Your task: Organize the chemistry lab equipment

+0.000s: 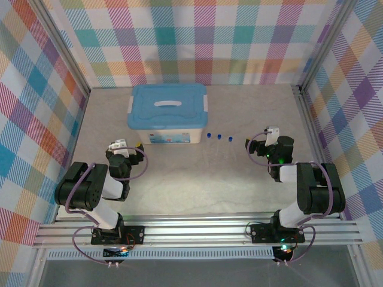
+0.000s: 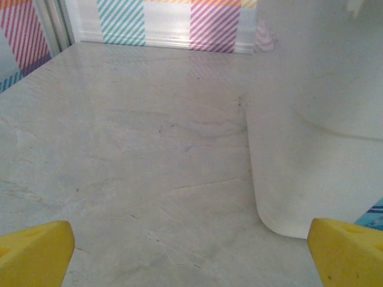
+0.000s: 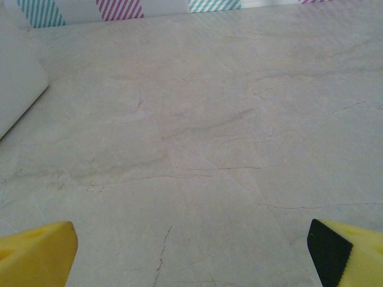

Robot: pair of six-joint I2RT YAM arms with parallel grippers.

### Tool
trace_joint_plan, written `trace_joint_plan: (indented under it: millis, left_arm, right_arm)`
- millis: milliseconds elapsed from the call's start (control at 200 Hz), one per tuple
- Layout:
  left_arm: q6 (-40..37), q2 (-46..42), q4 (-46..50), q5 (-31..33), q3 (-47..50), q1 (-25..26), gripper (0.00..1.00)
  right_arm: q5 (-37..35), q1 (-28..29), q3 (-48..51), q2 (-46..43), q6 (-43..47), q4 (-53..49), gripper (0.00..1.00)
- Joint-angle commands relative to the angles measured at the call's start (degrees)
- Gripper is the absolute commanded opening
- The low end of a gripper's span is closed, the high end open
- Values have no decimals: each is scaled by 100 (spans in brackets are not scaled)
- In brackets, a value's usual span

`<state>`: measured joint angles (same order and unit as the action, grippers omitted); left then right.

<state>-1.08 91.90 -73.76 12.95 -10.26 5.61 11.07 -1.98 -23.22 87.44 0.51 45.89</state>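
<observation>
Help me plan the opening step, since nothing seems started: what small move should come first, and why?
Probably raise the left gripper toward the blue lid. It sits closed on the white tub, the blue-capped tubes lie on the table beside it, and that gripper is open and empty by the tub's front corner, so nothing can go in yet.

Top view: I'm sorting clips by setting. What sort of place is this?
Probably a staged robot test cell rather than a real lab: plaid walls, a metal frame, and two arms bolted to a rail at the table edge.
</observation>
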Motion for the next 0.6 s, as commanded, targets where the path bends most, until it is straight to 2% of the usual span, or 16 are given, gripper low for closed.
trace_joint_plan:
  millis: [0,140,595]
  left_arm:
    - [-49,64,-359,-15,31,43,100]
    - [-485,66,-317,-1089,15,54,100]
    - [-383,40,-359,-842,68,51,100]
  right_arm:
    - [114,-9,2,38,17,210,99]
    - [114,-14,2,37,10,210,99]
    - [100,-13,2,36,10,210,99]
